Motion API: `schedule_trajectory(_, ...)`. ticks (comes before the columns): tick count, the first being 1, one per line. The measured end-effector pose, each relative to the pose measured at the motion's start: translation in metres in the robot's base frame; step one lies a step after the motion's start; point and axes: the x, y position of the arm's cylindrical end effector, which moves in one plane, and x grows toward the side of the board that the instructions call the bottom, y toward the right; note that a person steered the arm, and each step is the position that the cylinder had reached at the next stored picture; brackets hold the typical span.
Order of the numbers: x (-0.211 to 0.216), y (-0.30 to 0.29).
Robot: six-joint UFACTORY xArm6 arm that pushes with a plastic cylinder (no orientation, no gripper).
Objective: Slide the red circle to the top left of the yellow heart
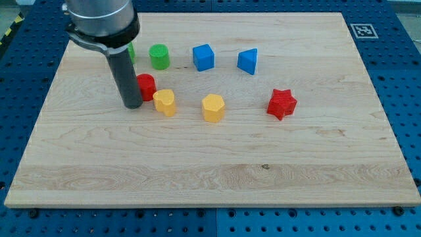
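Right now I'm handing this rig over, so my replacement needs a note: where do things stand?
My tip sits just left of the red circle, apparently touching it.
The red circle lies at the top left of the yellow heart, close against it.
Done: placement looks about reached.
Left: check the position and nudge only if needed.

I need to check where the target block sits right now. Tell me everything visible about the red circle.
The red circle is a small, glossy, plastic-looking red cylinder standing upright on the wooden board, in its upper left part. The dark rod hides its left edge; my tip rests at its lower left, apparently touching it. The yellow heart lies close at its lower right, near or touching. A green cylinder sits above it, apart.
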Motion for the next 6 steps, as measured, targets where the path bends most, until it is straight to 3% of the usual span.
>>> schedule_trajectory(4, -0.006, 0.002)
schedule_trajectory(6, 0.016, 0.050)
